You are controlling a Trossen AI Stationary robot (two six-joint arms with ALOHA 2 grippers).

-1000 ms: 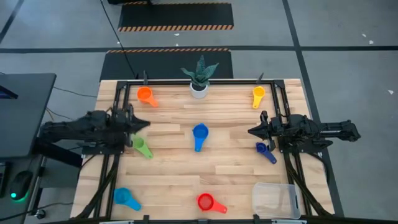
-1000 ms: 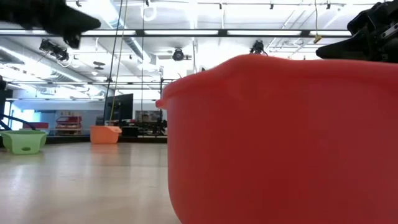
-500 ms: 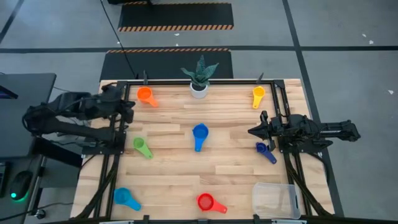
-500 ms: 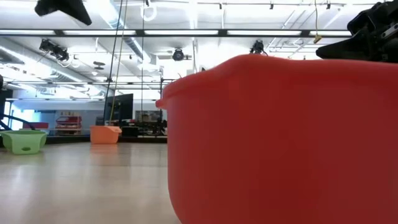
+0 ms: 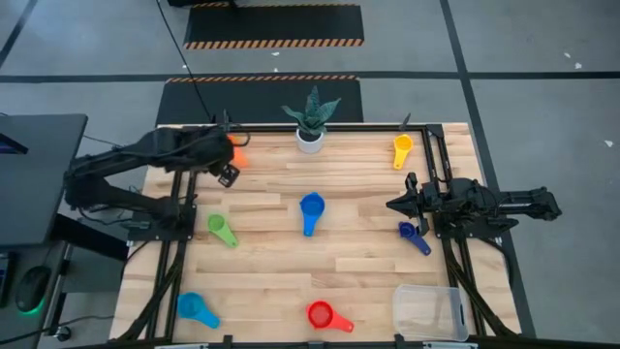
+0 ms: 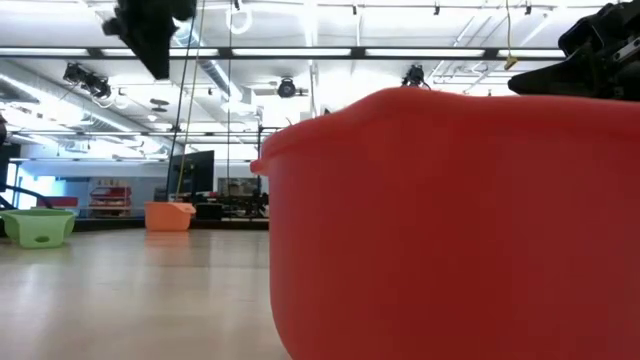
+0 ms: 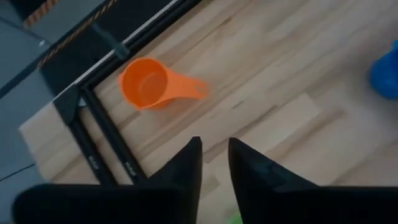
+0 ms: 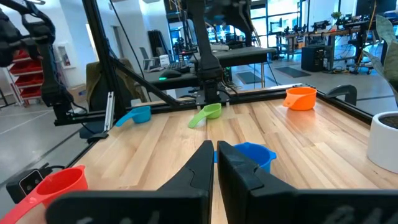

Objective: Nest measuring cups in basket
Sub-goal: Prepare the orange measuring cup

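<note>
- On the table [image 5: 291, 262], seen from high above, your left gripper [image 5: 226, 167] hangs by the far left corner, right over the orange cup [image 5: 235, 153]. You can't tell here how wide its fingers are. Your right gripper [image 5: 394, 205] waits by the right edge, near the navy cup [image 5: 413, 236]. The yellow cup [image 5: 402, 150] sits by the far right corner, the blue cup [image 5: 311, 210] in the middle, the green cup [image 5: 221, 229] near the left edge, the light blue cup [image 5: 196, 309] at the near left corner and the red cup [image 5: 325, 316] at the near edge. The clear basket [image 5: 430, 312] sits at the near right corner with no cups in it.
- In the low view, the red cup [image 6: 450, 220] fills most of what you see.
- In the left wrist view, the fingers [image 7: 186, 165] are partly open and hold nothing. The orange cup [image 7: 155, 83] lies on the wood past them.
- In the right wrist view, the fingers [image 8: 202, 163] are nearly closed and hold nothing too.
</note>
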